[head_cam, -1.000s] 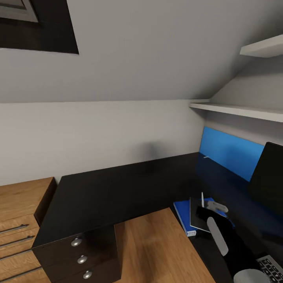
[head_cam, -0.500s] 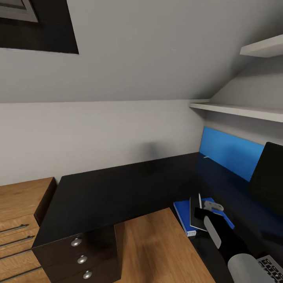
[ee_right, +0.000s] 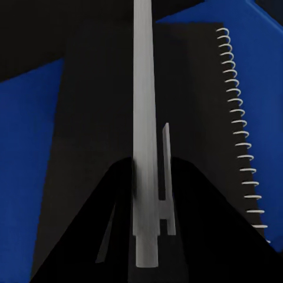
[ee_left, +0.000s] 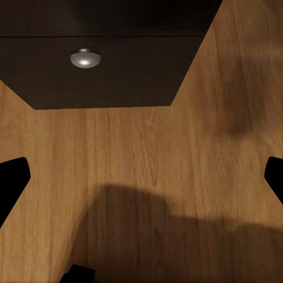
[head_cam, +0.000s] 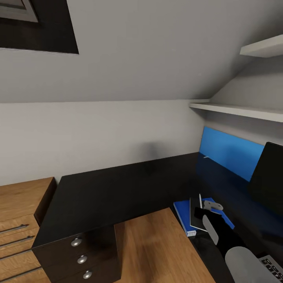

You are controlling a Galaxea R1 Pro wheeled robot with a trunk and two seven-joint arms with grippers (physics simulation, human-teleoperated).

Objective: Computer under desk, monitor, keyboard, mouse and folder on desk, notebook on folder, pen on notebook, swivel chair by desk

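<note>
The right gripper [head_cam: 207, 206] is clamped on the pen [ee_right: 145, 135], the white shaft running out between its dark fingers and hanging over the spiral-bound notebook [ee_right: 177, 106]. In the head view the pen [head_cam: 200, 201] is at about the same height as a second ago, still upright over the notebook, its tip either clear of the cover or touching it; which, I cannot tell. The arm has drawn slightly toward 7 o'clock.

The notebook [head_cam: 195, 217] lies on the blue folder [head_cam: 181, 214], which rests on the black desk [head_cam: 118, 188]. The monitor [head_cam: 269, 182] stands at 3 o'clock, the keyboard [head_cam: 272, 265] at 5 o'clock.

I judge this the last stage of stacking: releasing the pen flat should finish it.

The left gripper [ee_left: 141, 177] has its fingers spread wide, empty, over the wooden floor near a drawer knob [ee_left: 85, 58].
</note>
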